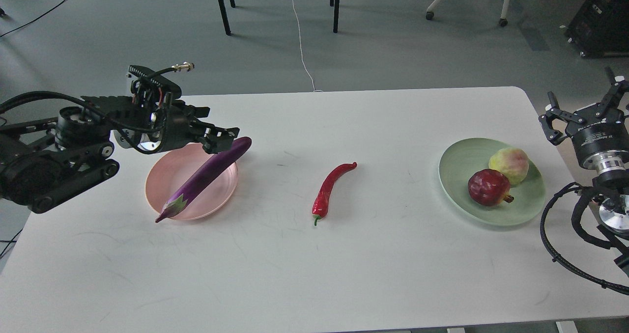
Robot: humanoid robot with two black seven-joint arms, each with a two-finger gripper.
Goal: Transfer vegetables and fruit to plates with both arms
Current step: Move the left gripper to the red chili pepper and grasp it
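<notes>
The purple eggplant lies across the pale pink plate, both ends past the rim. My left gripper is open and empty, just above the plate's far edge, beside the eggplant's tip. The red chili pepper lies on the table at the centre. The pale green plate at the right holds the yellow-green fruit and the dark red pomegranate. My right gripper is open and empty off the table's right edge, beyond the green plate.
The white table reaches to its rounded far-right corner. Chair and table legs and cables stand on the floor behind. My right arm's black cable loop hangs over the table's right edge.
</notes>
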